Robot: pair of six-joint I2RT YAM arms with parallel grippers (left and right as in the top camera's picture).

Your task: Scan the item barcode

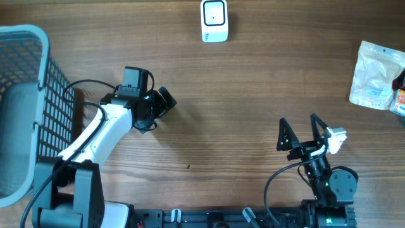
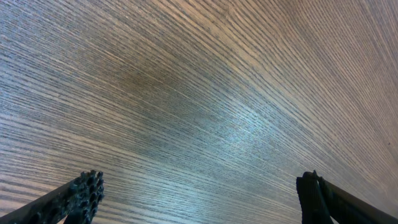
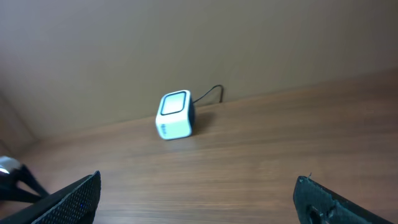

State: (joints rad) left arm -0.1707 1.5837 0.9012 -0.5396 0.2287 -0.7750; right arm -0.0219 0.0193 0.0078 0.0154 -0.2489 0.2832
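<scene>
The item, a whitish plastic pouch [image 1: 376, 76], lies flat at the far right of the wooden table. A white barcode scanner [image 1: 214, 20] stands at the table's back edge, and it shows in the right wrist view as a small white box [image 3: 175, 116] with a dark cable. My right gripper [image 1: 297, 121] [image 3: 199, 186] is open near the front right, empty, well short of the pouch. Over the left-centre of the table my left gripper [image 1: 164, 101] [image 2: 199, 186] is also open, with only bare wood between its fingers [image 2: 84, 193].
A blue-grey mesh basket [image 1: 42, 63] stands at the left edge, close beside the left arm. An orange and blue packet [image 1: 398, 100] pokes in at the right edge next to the pouch.
</scene>
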